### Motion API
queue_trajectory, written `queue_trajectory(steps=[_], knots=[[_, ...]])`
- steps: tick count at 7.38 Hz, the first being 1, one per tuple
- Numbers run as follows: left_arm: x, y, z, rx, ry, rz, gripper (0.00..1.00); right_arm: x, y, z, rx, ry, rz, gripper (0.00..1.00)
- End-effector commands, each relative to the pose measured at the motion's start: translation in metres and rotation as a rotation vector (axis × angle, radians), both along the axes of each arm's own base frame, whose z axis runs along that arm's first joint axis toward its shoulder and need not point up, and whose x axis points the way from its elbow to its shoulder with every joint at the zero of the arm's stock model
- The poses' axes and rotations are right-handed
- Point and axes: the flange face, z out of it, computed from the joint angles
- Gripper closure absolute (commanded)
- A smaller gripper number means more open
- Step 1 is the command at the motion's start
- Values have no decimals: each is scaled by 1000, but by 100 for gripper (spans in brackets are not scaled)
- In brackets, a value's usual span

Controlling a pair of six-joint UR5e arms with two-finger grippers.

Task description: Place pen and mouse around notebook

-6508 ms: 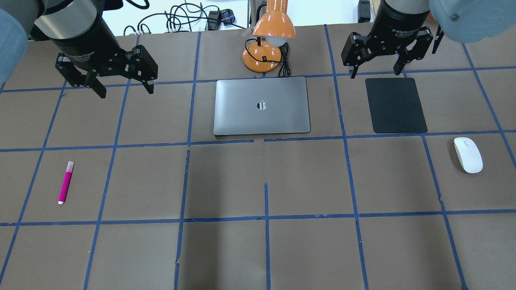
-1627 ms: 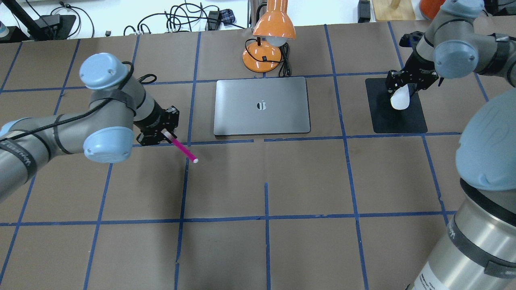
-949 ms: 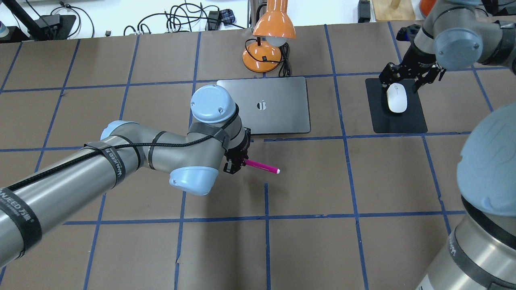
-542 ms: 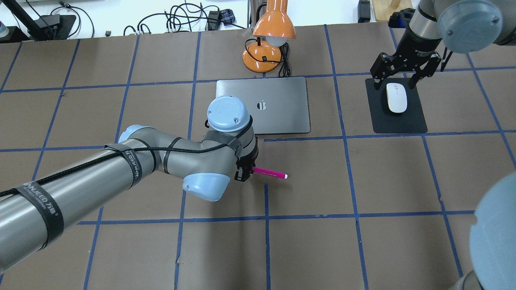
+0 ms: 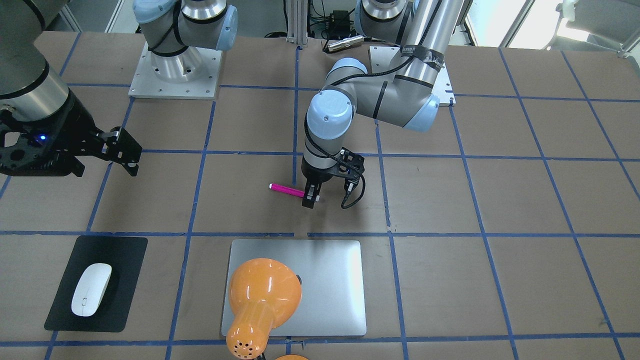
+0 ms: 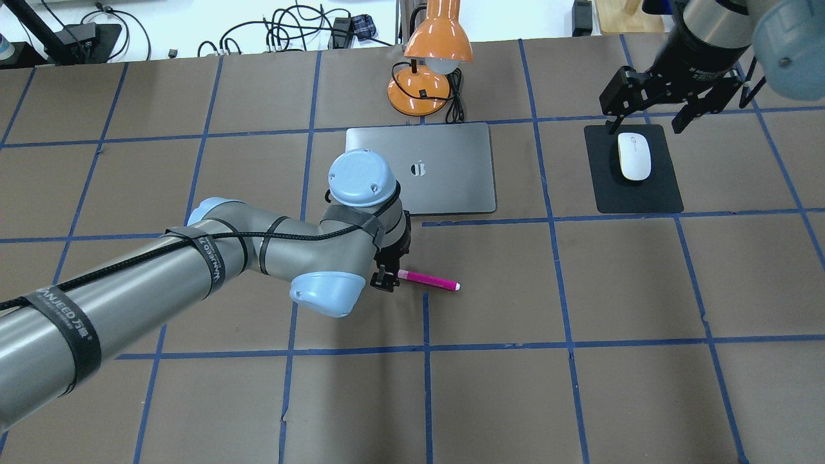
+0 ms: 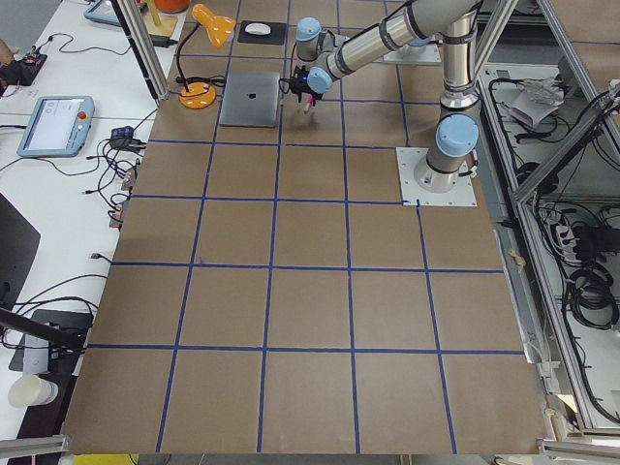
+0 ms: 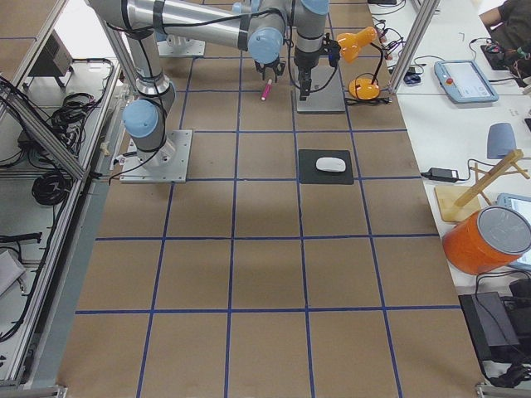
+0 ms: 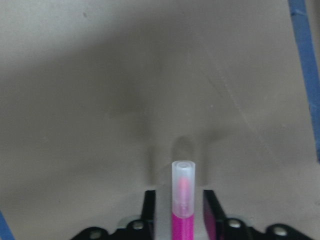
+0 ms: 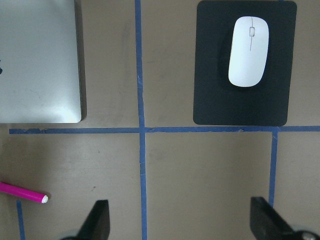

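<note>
The magenta pen lies level just in front of the silver notebook, near its front edge. My left gripper points down over the pen's pale cap end. In the left wrist view the pen sits between the fingers with a clear gap on each side, so the gripper is more than half open. The white mouse rests on a black mat to the notebook's right. My right gripper hangs open high near the mat's front edge, holding nothing.
An orange desk lamp with a black cord stands right behind the notebook. Blue tape lines grid the brown table. Cables lie beyond the far edge.
The left arm carried the pen from the table's left to the notebook's front and lowered it. The right gripper set the mouse on the mat, let go and rose.
</note>
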Motion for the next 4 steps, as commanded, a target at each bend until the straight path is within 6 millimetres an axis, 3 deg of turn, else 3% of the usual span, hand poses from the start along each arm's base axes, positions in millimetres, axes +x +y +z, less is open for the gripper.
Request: queue_trajectory(steps=[1, 3, 4], knots=[[23, -7, 48, -62, -2, -264, 0, 19, 2, 2, 4, -8, -16, 0], [69, -21, 137, 31, -7, -510, 0, 72, 10, -1, 8, 3, -20, 0], [93, -20, 178, 72, 1, -695, 12, 73, 8, 2, -3, -12, -12, 0]])
